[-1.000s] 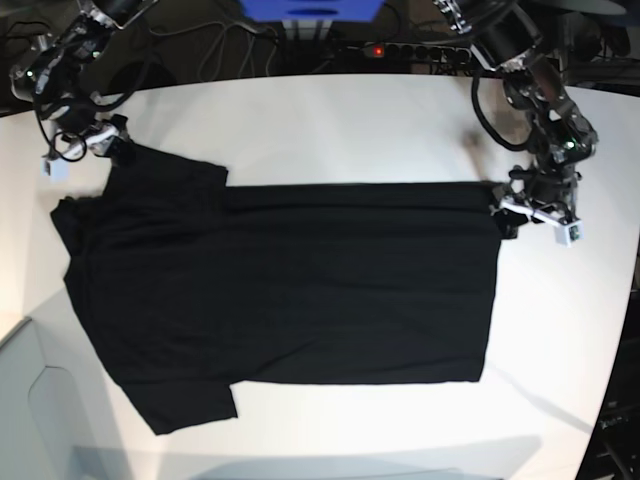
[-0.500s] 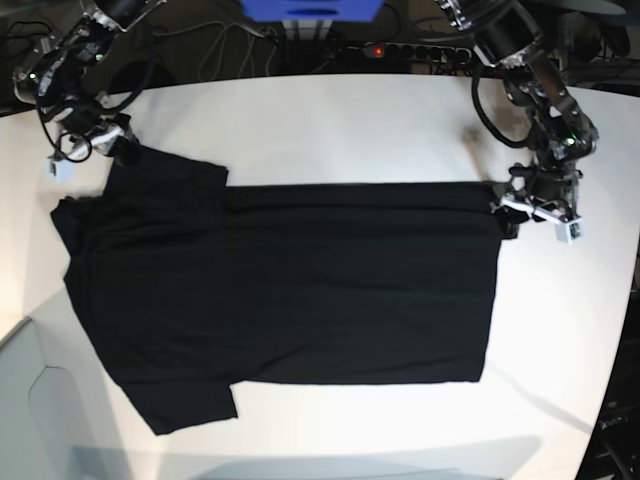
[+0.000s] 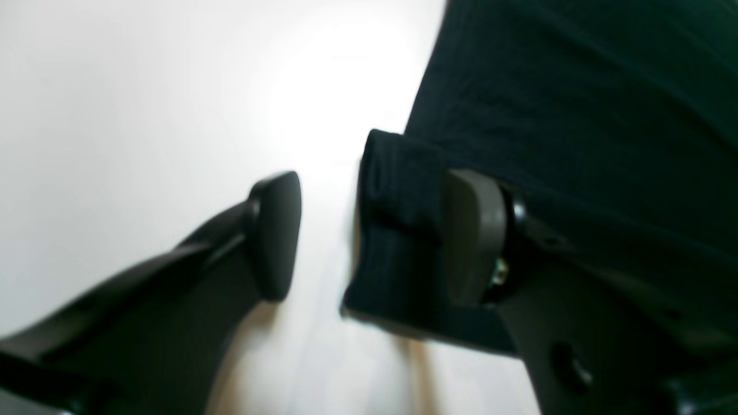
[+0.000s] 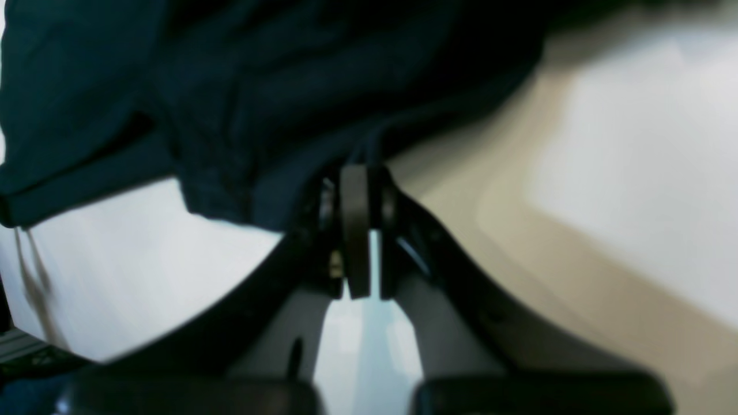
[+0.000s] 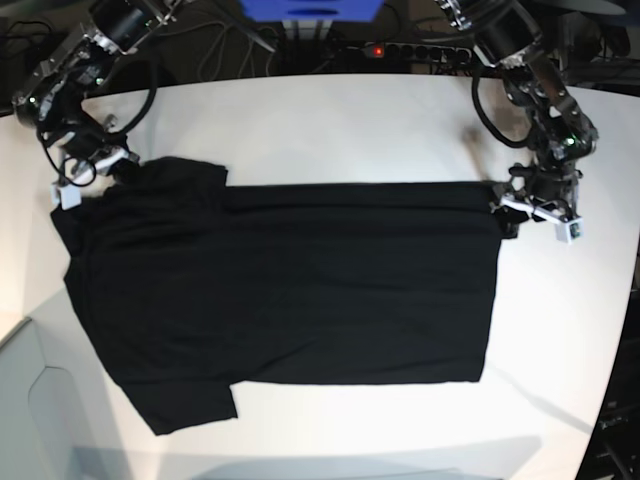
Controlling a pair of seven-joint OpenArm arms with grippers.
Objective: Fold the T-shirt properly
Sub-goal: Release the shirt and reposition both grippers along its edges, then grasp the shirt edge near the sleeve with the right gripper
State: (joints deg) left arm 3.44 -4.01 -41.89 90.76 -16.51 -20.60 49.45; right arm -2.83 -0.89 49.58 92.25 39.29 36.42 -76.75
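The black T-shirt lies flat on the white table, plain side up, sleeves toward the left of the base view. My right gripper is at the far sleeve on that side. In the right wrist view it is shut, with a fold of the T-shirt pinched at its tips and raised off the table. My left gripper sits at the far hem corner. In the left wrist view it is open, the hem corner lying between its fingers, against the right finger.
A power strip with a red light, cables and a blue object lie behind the table's far edge. A pale grey bin sits at the front left corner. Bare table surrounds the shirt.
My right gripper has closed on the sleeve cloth and shifted nearer in the base view, dragging the sleeve edge with it. The left arm has stayed still.
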